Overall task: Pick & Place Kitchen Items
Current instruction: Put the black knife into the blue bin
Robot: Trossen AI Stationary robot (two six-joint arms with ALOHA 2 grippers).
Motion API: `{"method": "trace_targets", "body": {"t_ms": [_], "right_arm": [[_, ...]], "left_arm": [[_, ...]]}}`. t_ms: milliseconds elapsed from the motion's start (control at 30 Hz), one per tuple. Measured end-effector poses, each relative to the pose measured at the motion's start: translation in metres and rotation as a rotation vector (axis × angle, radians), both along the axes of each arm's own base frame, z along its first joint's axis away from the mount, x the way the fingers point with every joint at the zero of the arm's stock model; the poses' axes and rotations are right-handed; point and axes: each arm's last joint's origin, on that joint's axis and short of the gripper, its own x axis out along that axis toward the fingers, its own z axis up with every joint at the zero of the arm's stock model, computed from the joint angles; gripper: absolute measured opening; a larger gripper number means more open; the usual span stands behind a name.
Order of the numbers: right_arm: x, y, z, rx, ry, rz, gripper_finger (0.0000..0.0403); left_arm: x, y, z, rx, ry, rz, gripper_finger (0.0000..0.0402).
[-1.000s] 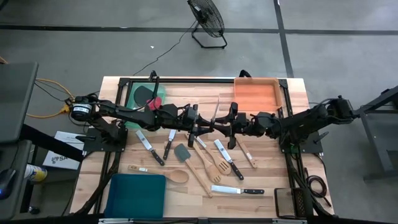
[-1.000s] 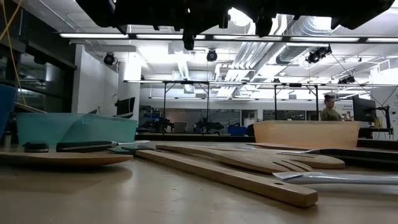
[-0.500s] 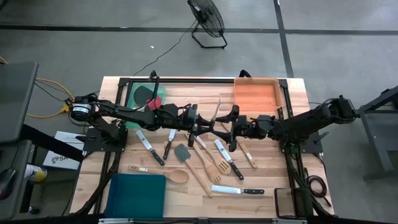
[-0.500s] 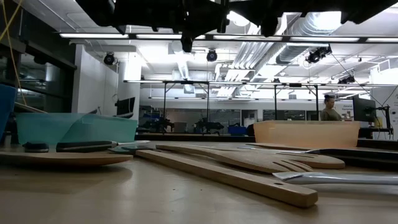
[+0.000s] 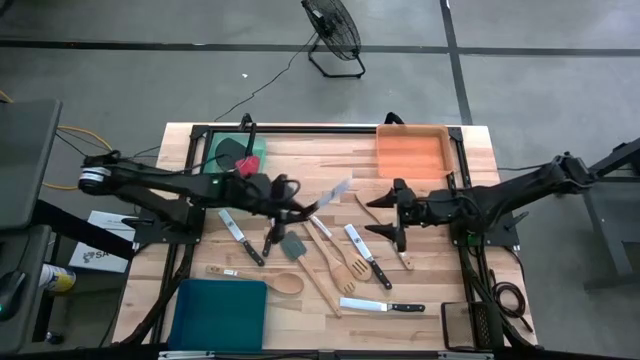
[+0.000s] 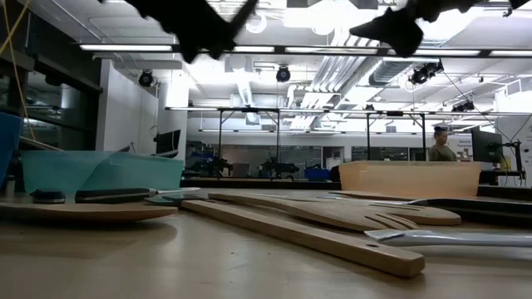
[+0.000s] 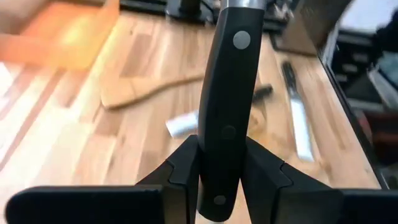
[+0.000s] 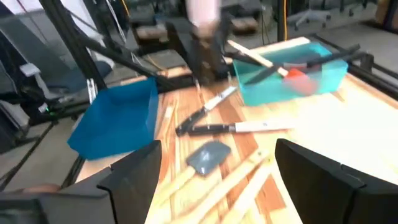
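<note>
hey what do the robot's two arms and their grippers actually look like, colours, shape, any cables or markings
Both arms are slim, jointed and black. The left arm has a pale silver cylindrical joint at its outer end and a small green light midway. The right arm is dark throughout. The left gripper has matte black wedge-shaped fingers; the right gripper has the same black wedge-shaped fingers. No markings show.

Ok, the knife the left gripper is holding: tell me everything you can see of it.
The knife has a black handle with pale rivets and a steel collar where the blade begins. The left gripper is shut on the handle, one dark finger on each side. In the high view its pale blade sticks out at a slant above the middle of the table, lifted clear of the other utensils. Nothing but the fingers touches it.
</note>
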Motion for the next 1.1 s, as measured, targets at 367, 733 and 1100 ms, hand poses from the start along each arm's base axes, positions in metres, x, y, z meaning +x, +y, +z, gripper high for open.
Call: {"method": "trace_targets", "body": {"t_ms": [367, 733, 1100], "right_arm": [[-0.008, 0.009, -0.003, -0.006, 0.044, -0.010, 0.0306], [-0.008, 0.008, -0.003, -0.011, 0.045, -0.033, 0.0307], [-0.008, 0.008, -0.004, 0.002, 0.058, -0.038, 0.0307]], "left_arm": [[-0.068, -0.050, 0.005, -0.094, 0.257, -0.120, 0.0082], [-0.105, -0.101, -0.009, -0.308, 0.522, -0.120, 0.0082], [-0.141, -0.147, -0.028, -0.338, 0.731, -0.115, 0.0082]]}}
